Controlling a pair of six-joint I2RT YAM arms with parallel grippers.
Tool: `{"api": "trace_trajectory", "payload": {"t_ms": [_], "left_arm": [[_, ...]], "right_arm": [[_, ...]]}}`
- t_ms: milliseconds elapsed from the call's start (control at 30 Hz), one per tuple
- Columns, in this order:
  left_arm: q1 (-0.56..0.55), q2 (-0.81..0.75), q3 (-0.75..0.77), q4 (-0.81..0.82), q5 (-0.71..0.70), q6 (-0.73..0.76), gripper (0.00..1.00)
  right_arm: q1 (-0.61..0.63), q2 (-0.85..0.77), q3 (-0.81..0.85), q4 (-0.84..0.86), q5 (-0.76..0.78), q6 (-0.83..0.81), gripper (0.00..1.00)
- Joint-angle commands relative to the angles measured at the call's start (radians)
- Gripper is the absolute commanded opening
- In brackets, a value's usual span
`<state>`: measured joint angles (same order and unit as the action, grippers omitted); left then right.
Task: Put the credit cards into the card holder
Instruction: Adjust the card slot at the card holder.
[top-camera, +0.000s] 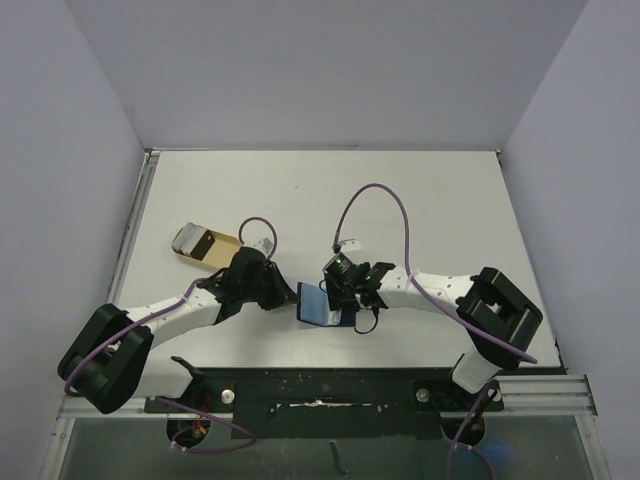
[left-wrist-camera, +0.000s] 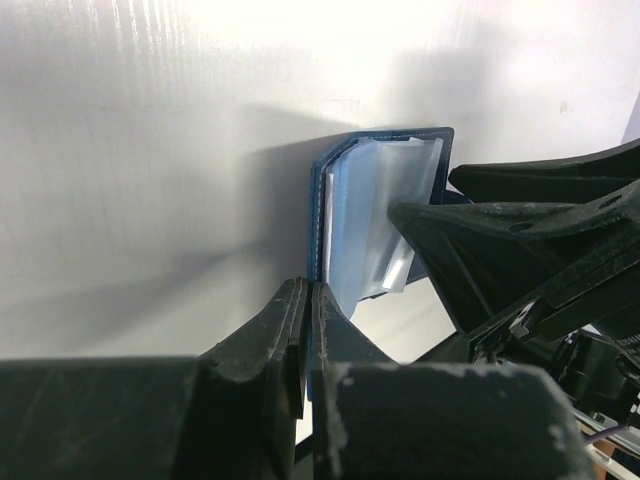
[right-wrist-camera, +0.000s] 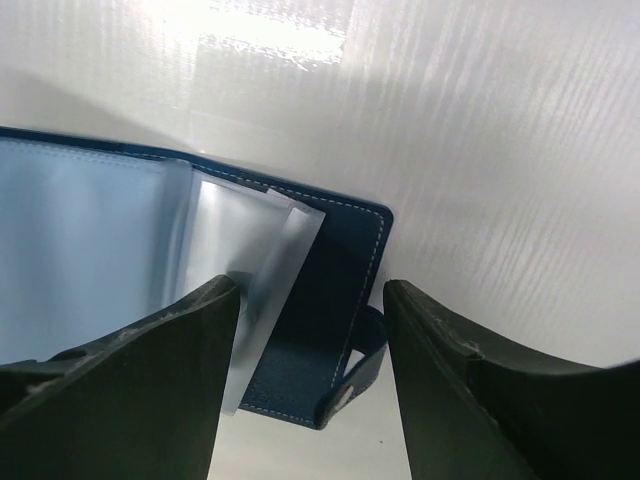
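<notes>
Holding the card holder (top-camera: 322, 303) open on the bench (top-camera: 420, 200) | left hand (left-wrist-camera: 306, 300) pinches its left cover edge | right hand (right-wrist-camera: 312, 300) spread over its snap side, holding nothing | tan box of cards lies well left of it | next, likely: fetch a card, slide it in

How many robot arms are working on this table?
2. The left arm reaches from the left, left pincer shut on the card holder; the right arm from the right, right pincer open over it.
</notes>
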<state>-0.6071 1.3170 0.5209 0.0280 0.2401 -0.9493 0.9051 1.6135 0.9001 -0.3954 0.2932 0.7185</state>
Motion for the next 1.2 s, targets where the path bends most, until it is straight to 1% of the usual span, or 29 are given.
{"api": "trace_trajectory", "payload": {"t_ms": [0, 267, 500, 900, 1167], "left_arm": [[0.004, -0.012, 0.039, 0.002, -0.016, 0.019, 0.00], [0.005, -0.015, 0.037, -0.012, -0.026, 0.015, 0.00], [0.005, -0.016, 0.034, -0.015, -0.031, 0.009, 0.00], [0.004, -0.018, 0.028, 0.000, -0.021, -0.001, 0.00], [0.006, -0.016, 0.024, -0.003, -0.028, -0.005, 0.00]], "right_arm": [[0.009, -0.035, -0.010, -0.039, 0.068, 0.016, 0.58], [0.009, -0.076, -0.025, -0.069, 0.088, 0.015, 0.51], [0.008, -0.098, -0.037, -0.074, 0.087, 0.016, 0.48], [0.008, -0.062, -0.063, -0.033, 0.067, 0.016, 0.41], [0.008, -0.056, -0.070, -0.039, 0.078, 0.018, 0.31]]}}
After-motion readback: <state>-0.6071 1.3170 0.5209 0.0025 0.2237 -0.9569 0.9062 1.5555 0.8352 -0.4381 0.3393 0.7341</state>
